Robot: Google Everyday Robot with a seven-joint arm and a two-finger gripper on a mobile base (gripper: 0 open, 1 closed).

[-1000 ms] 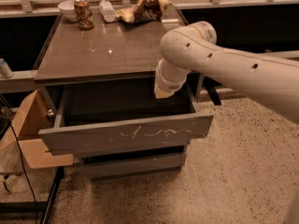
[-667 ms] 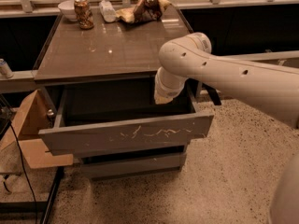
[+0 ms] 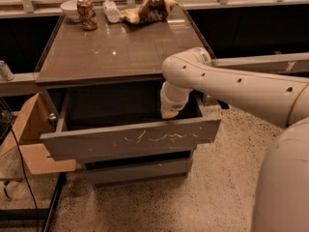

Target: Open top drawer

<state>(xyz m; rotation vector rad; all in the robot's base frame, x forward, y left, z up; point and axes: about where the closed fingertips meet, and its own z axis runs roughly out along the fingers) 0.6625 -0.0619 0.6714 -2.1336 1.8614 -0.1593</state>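
Note:
The top drawer is a wide grey handleless front with white scratch marks across its middle. It stands pulled out from the cabinet, and its dark inside shows behind the front. My white arm comes in from the right. My gripper hangs down from the wrist into the right part of the open drawer, just behind the front panel. Its tip is visible inside the drawer.
A lower grey drawer front sits shut under the open one. The cabinet top holds a can, a white bowl, a bottle and a crumpled bag at the back. A cardboard box stands to the left.
The arm's elbow has shifted slightly left. The wrist stays inside the open drawer, and the drawer front has barely moved.

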